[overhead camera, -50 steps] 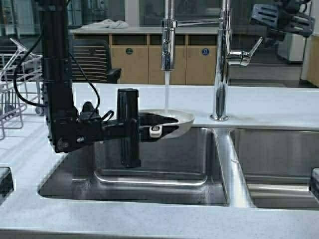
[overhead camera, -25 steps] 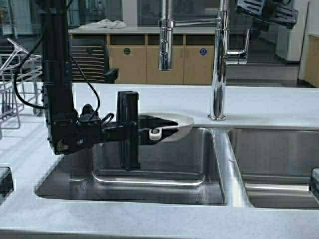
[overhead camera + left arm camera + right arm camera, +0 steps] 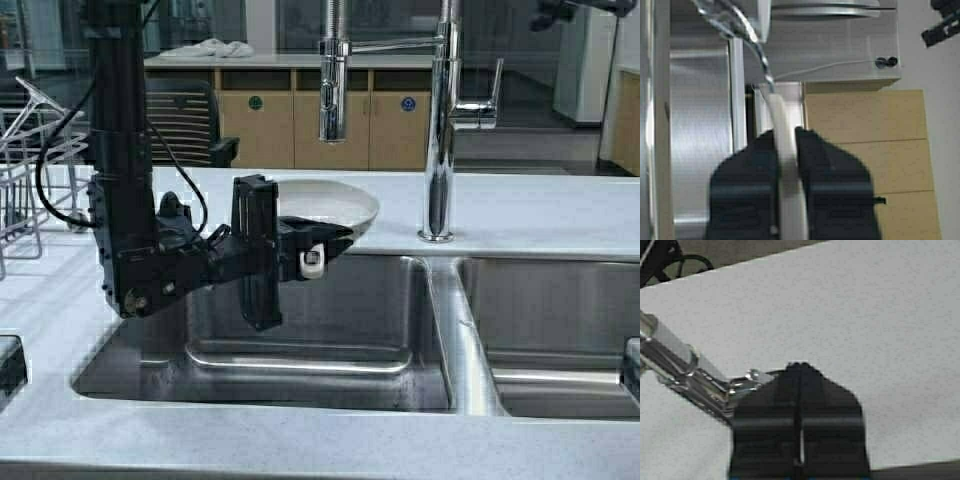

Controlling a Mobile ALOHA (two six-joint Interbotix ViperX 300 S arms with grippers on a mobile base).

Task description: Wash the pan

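1. High view had the countertop [image 3: 560,215] and the double sink [image 3: 330,330] filling most of what you saw, with the divider between the two basins right of centre.
2. Your left arm [image 3: 125,180] stood tall over the left side of the left basin, its forearm running level toward the basin's middle.
3. Faucet [image 3: 440,120] rose from the counter behind the divider; its spray head [image 3: 333,90] hung over the far edge of the left basin, with no water visible below it.
4. A wire dish rack [image 3: 25,170] sat on the counter at far left.
5. The pan [image 3: 325,205] was held up over the back of the left basin, just under the spray head but apart from it, tipped so you saw into its white inside.
6. Your left gripper [image 3: 300,250] was clamped on the pan; in the left wrist view both fingers [image 3: 815,175] pressed against the pale rim [image 3: 785,150] edge-on.
7. Your right gripper [image 3: 799,375] was up high, barely in frame at top right in the high view. In its wrist view the fingers met with no gap, holding nothing, just beside the chrome faucet lever [image 3: 700,377].
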